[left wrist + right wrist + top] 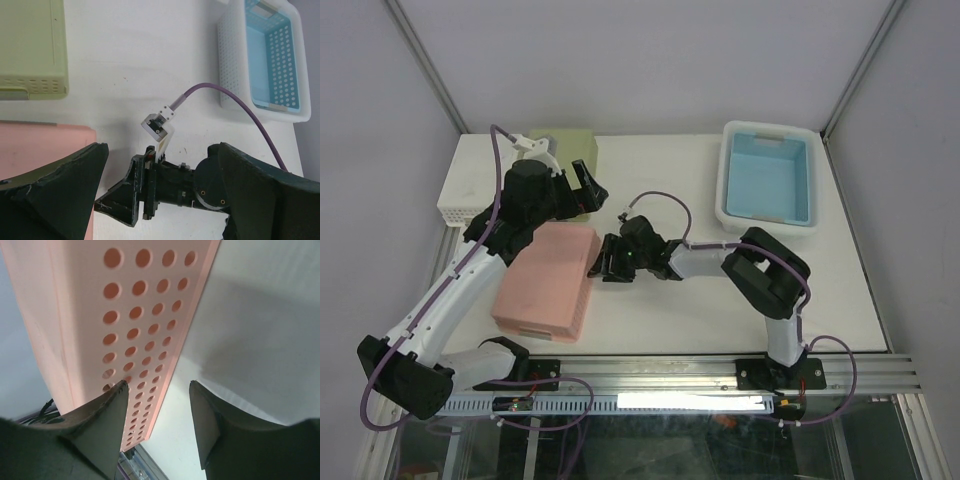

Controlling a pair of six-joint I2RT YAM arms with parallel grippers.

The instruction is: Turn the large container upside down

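The pink perforated container [546, 280] lies on the bench [670, 315], left of centre, flat face up. My right claw [157, 387] gapes empty just beside its holed flank; my left claw [588, 190] hovers open, empty. I judge it light, stiff, slick plastic: grip the rim.

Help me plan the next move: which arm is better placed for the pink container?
Right, probably: the right fingers sit open at the perforated wall of the pink container; the left fingers hover above the table.
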